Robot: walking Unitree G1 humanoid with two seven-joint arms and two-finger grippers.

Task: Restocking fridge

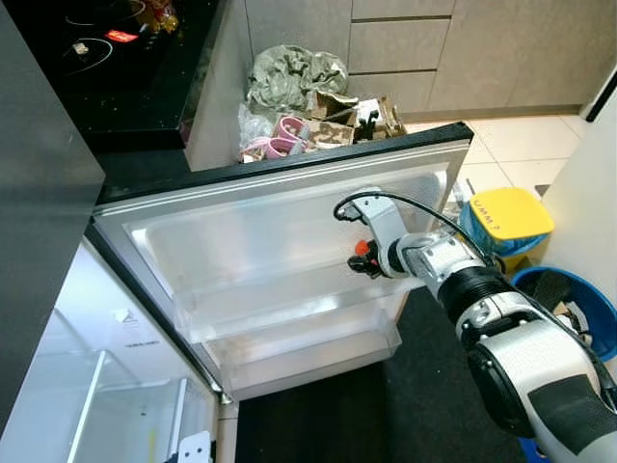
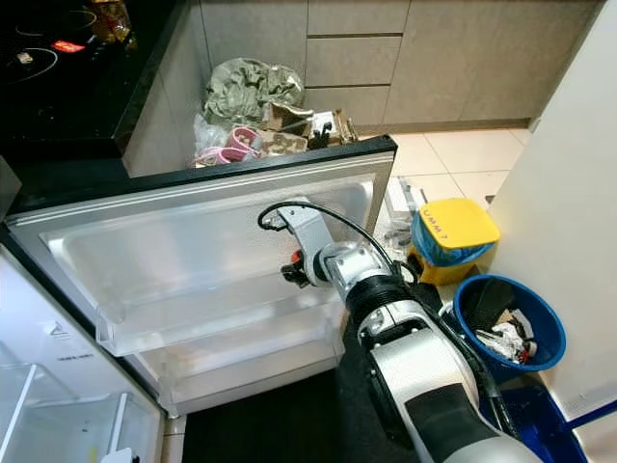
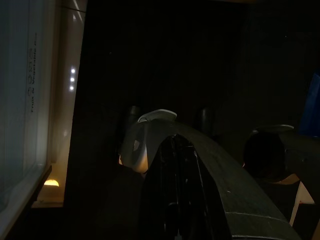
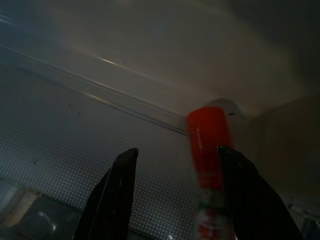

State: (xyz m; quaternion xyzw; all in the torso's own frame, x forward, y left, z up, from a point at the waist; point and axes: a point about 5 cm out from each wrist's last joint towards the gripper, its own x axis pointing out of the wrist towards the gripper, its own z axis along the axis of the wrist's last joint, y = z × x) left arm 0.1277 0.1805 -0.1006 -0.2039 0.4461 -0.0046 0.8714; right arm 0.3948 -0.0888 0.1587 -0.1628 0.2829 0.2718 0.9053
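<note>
Inside the open fridge door, the right end effector is spread wide around a red-capped bottle standing in the upper door shelf, which looks light, rigid and probably slick, best gripped mid-body below the cap.

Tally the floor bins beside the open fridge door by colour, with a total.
Yellow-lidded bin: 1
Round blue bin: 1
Total: 2
Both stand on the floor on the robot's right, past the fridge door.
</note>
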